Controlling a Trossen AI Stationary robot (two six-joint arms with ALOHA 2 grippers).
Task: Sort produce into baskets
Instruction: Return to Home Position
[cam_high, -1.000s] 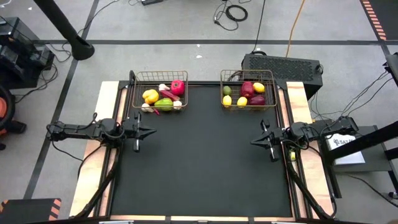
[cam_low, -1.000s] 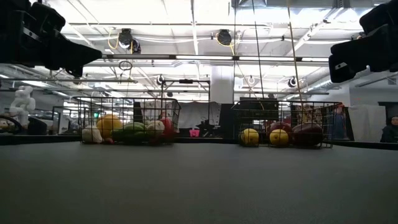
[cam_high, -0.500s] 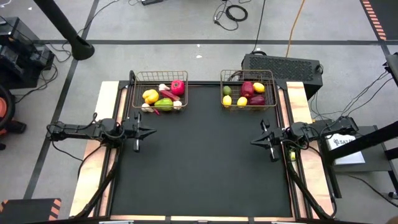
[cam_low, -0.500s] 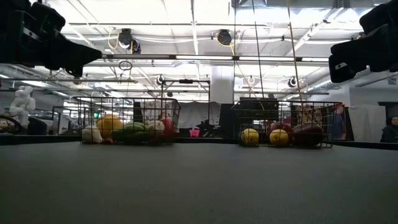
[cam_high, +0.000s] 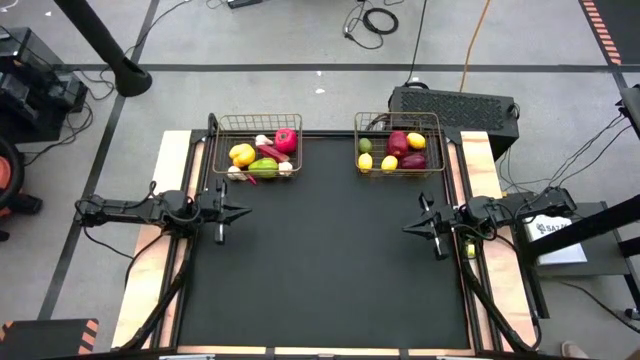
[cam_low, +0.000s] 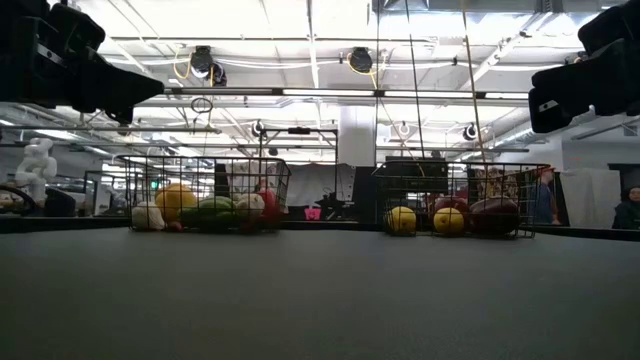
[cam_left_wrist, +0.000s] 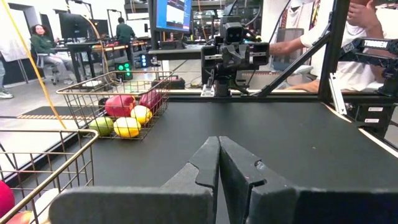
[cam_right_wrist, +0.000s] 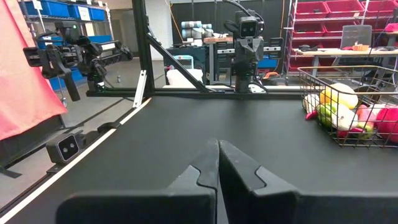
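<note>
The black worktop is flanked by two dark arms: the left arm is laid in over the left edge and the right arm over the right edge, each about halfway along it. Two wire baskets are set at the far edge, well apart, the left basket towards the far-left corner and the right basket towards the far-right corner. The left gripper is held just inside the left edge and the right gripper just inside the right edge, both raised above the worktop; on each the fingers are pressed together with nothing between them. In the left basket a red fruit, a yellow pepper, a green vegetable and white garlic are held; in the right basket a red apple, a purple onion, three lemons and a lime are gathered.
</note>
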